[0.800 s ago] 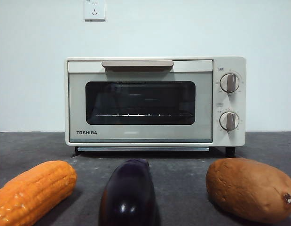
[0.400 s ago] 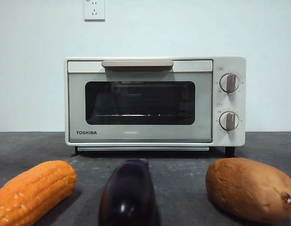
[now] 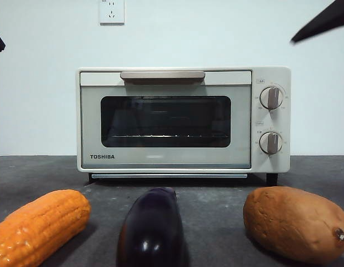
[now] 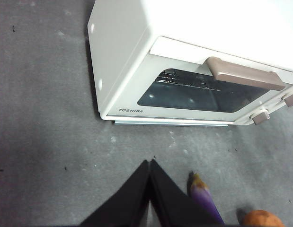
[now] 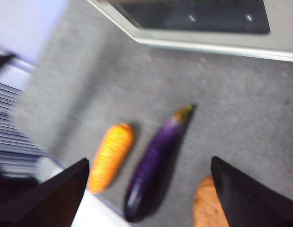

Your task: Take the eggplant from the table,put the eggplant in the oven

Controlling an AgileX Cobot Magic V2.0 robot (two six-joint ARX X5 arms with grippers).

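Overhead, hovering with right gripper (image 5: 148, 189) jaws spread wide for grasping the glossy dark purple elongated eggplant (image 3: 151, 231) lying on the dark grey matte table (image 3: 216, 200) before the closed cream-beige toaster oven (image 3: 183, 119), left gripper (image 4: 150, 182) pinched together, waiting.

This looks like a robot test bench staged as a kitchen, not a lived-in home. A cream-beige toaster oven (image 3: 183, 119) with a dark glass door stands on a dark grey matte table (image 3: 216, 206) against a plain white wall (image 3: 38, 83). A white wall socket (image 3: 111, 11) sits high left of centre. Black arm tips (image 3: 322, 22) intrude at the top corners.
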